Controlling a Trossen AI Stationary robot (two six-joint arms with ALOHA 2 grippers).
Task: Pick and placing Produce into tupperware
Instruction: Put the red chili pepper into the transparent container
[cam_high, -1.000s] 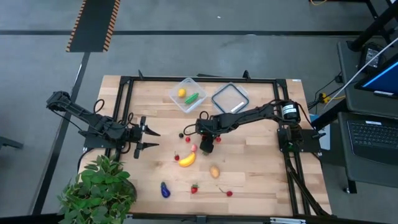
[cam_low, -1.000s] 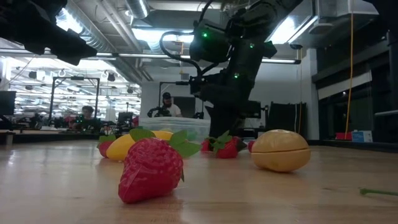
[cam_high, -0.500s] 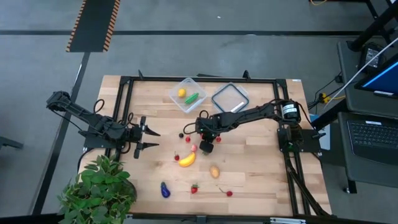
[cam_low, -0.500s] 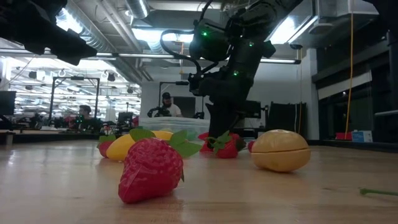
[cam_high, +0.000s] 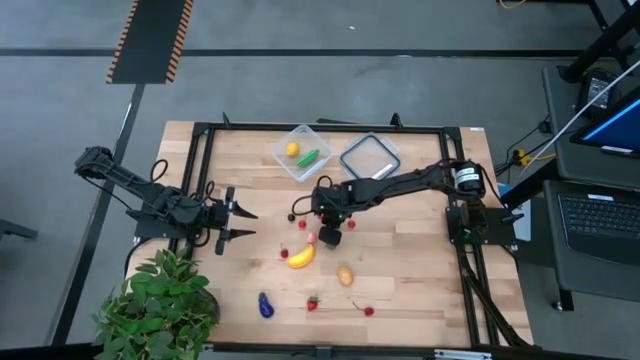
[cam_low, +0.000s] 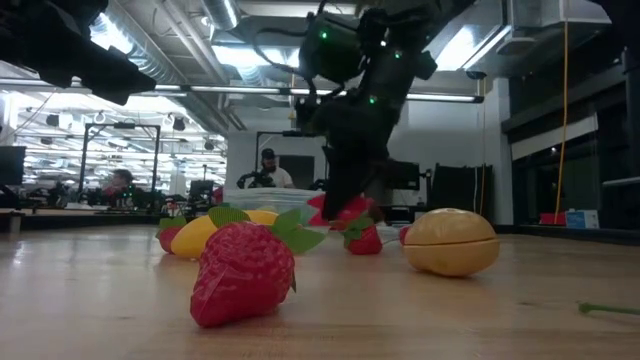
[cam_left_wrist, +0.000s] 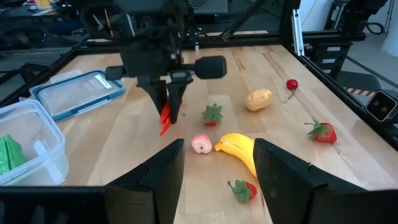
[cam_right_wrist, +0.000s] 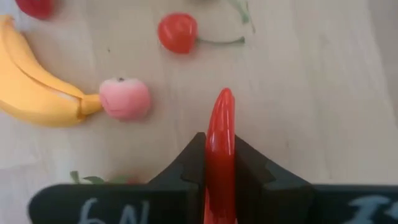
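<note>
Near the middle of the high frame, I see my right pincer (cam_high: 331, 236) clamped on a red chili pepper (cam_right_wrist: 219, 149), lifted off the bench (cam_high: 420, 270) above the pink peach (cam_high: 311, 238) and banana (cam_high: 301, 257). Left pincer (cam_high: 240, 223) waits open at left; the tupperware (cam_high: 303, 152) sits upper centre, holding two pieces.
</note>
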